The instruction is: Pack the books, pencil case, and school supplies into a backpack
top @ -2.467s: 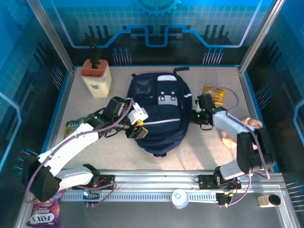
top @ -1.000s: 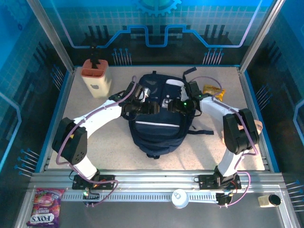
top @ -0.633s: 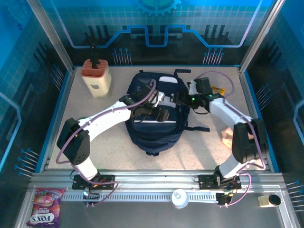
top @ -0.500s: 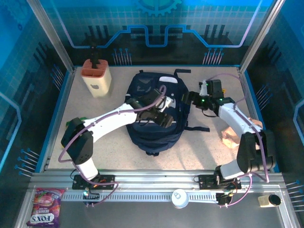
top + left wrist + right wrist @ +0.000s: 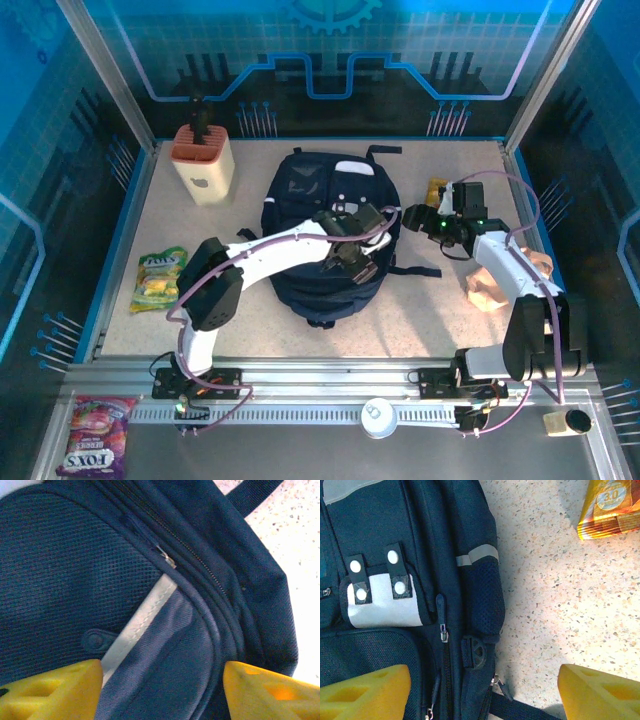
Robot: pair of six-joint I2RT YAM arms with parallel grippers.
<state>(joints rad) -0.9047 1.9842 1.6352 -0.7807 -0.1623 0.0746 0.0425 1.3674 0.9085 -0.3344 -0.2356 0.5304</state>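
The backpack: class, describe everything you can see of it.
The backpack is navy woven fabric with a mesh front pocket, pale stripes, a white patch with black snap tabs, and black straps. The zips that show look closed. It lies flat, front up, on the table. The left gripper, fingers spread, hangs over its near right corner; contact cannot be told.

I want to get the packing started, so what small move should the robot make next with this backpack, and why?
Probably bring the right hand down onto the black zipper pull on the navy-blue fabric backpack and close on it. The bag looks zipped shut, and the left hand hangs open and empty over it too, so nothing can go in yet.
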